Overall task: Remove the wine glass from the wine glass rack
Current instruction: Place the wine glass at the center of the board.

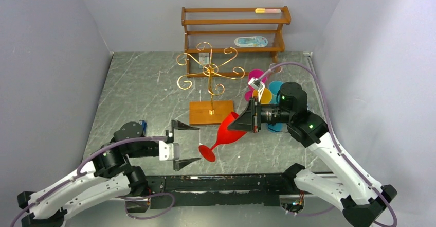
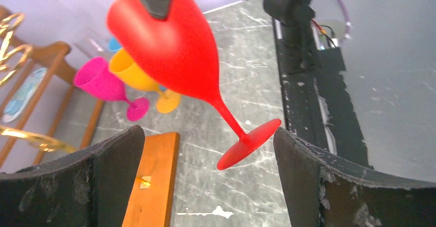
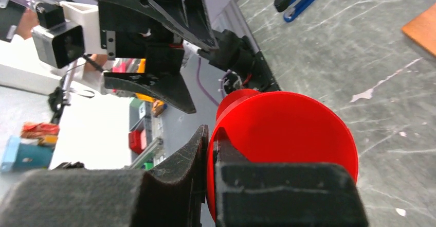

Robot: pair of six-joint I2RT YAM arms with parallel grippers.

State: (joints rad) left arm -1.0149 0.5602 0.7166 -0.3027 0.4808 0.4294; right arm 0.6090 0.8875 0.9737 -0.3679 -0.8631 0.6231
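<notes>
Red wine glass [image 1: 224, 132] clamped at the bowl rim by the right gripper [image 1: 240, 120], one finger [image 3: 288, 191] inside the bowl and the other outside, jaws narrowed onto the thin wall. Tilted steeply, bowl up toward the right arm, stem and round foot slanting down toward the left arm. Clear of the wine glass rack [image 1: 210, 71]: off the gold scroll arms, just in front of the square wooden base [image 1: 204, 114], over the grey marbled table [image 1: 139, 93]. Contact between foot and table: none. Left gripper [image 1: 196, 143] spread wide and holding nothing, fingers level and pointing at the foot; in the left wrist view, foot seen between the two black pads [image 2: 115, 170], touching neither. Behind the right arm, pink [image 2: 100, 80], yellow [image 2: 131, 72] and blue glasses standing close together. At the rear wall, three-tier wooden shelf [image 1: 234, 29].
</notes>
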